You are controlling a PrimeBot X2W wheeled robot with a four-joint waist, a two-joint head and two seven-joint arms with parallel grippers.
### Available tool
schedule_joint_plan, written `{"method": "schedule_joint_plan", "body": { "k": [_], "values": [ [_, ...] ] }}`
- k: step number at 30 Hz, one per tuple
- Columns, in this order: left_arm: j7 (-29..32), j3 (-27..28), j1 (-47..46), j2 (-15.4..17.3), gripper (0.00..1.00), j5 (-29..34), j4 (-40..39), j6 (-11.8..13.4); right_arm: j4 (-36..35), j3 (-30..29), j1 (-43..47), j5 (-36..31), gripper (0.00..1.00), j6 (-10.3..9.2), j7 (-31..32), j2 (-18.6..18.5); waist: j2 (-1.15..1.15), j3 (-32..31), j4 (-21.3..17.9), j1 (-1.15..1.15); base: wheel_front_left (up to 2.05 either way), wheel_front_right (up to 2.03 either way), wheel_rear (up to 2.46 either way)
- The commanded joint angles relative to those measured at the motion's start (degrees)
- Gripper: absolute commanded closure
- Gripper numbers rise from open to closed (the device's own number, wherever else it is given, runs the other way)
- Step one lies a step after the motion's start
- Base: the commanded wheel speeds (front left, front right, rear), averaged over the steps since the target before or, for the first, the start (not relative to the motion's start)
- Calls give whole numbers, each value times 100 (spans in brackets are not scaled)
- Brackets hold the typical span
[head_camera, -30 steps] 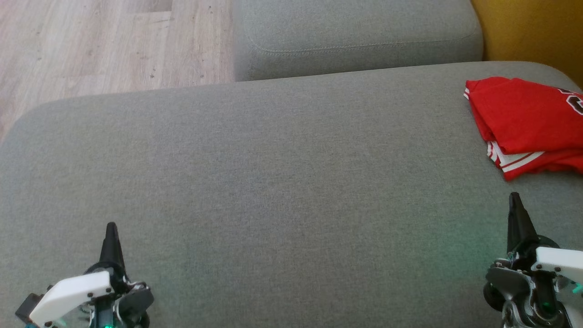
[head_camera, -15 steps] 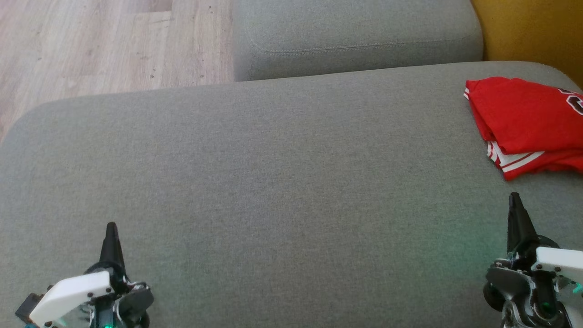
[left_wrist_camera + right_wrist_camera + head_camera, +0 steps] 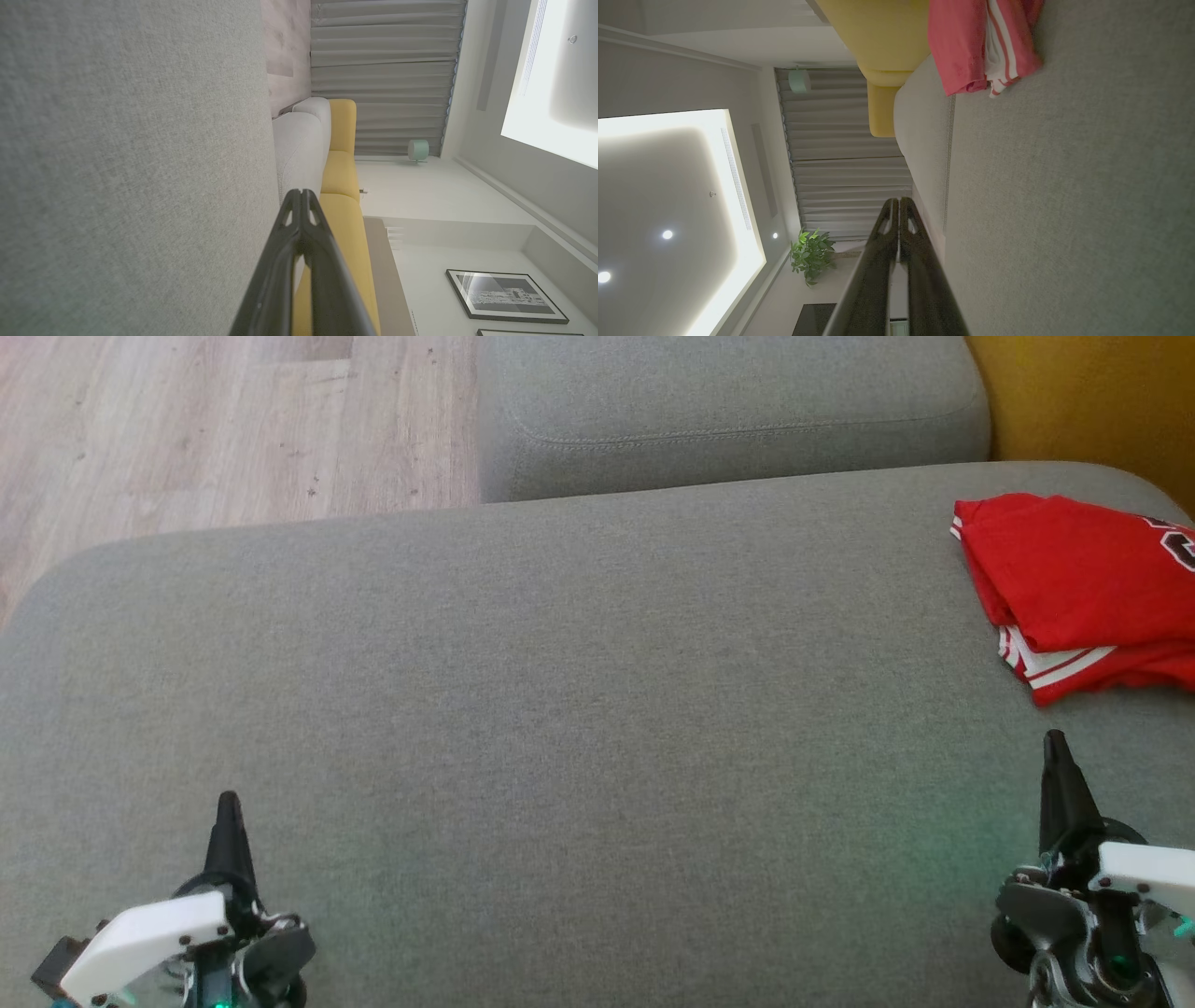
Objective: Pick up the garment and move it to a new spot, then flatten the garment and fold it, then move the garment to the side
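Left tool [image 3: 228, 800], right tool [image 3: 1055, 739] pinched closed (both empty); folded garment [image 3: 1074, 579] on sofa [image 3: 560, 709].

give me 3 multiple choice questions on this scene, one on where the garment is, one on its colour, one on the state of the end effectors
1. Where does the garment lie in the head view?
A. At the far right of the grey cushion
B. In the middle of the cushion
C. On the wooden floor

2. What is the garment's main colour?
A. Blue
B. Red
C. Green

3. How are the left end effector and the right end effector?
A. Both shut, holding nothing
B. Both wide open
C. The right one shut on the garment

Answers:
1. A, it sits at the cushion's right edge, ahead of the right end effector.
2. B, the cloth is plainly red.
3. A, each wrist view shows its own one closed to a point, apart from the garment.
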Motion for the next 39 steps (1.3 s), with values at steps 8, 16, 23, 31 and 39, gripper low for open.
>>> {"method": "schedule_joint_plan", "body": {
  "k": [8,16,23,31,39],
  "values": [
    [42,230,-288,25,100,50,-162,-41,-178,121,-317,34,100,-4,33,-21,0,0,0,0,0,0,0],
    [42,230,-288,25,100,50,-162,-41,-178,121,-317,34,100,-4,33,-21,0,0,0,0,0,0,0],
    [42,230,-288,25,100,50,-162,-41,-178,121,-317,34,100,-4,32,-21,0,0,0,0,0,0,0],
    [42,230,-288,25,100,50,-162,-41,-178,121,-317,34,100,-4,32,-21,0,0,0,0,0,0,0],
    [42,230,-288,25,100,50,-162,-41,-178,121,-317,34,100,-4,32,-21,0,0,0,0,0,0,0]
  ]
}}
